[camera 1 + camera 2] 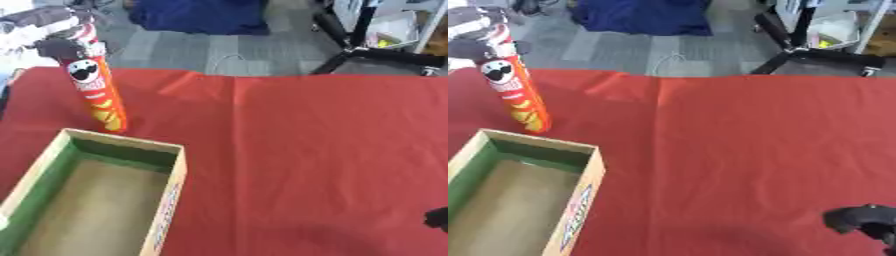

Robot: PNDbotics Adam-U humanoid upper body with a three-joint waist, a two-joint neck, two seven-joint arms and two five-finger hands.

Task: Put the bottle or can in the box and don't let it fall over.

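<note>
A red cloth (306,150) covers the counter, with a few soft folds in it near the far edge. Behind the counter there is a grey floor (227,50). A big blue thing (201,15) sits on the floor, and the black legs of a stand (367,50) spread out to the right of it.

A tall red can (96,87) is at the far left of the counter. It has a cartoon face with a moustache near the top and yellow chips drawn near the bottom. It leans a little, with its top tipped to the left. Its bottom end is just behind the far wall of the box, very close to it. I cannot tell if the bottom touches the cloth or is lifted up.

The left robot hand (54,36) comes in from the top left corner. Its fingers are curled around the top part of the can but are still open.

The box (171,200) is open on top. It is made of cardboard, with green inside walls and a brown floor. There is writing on its right outer side. It sits at the near left of the counter. Nothing is inside it.

The right robot hand (866,221) shows as a dark shape in the near right corner, far away from the can and the box. I cannot tell if it is open or closed.
</note>
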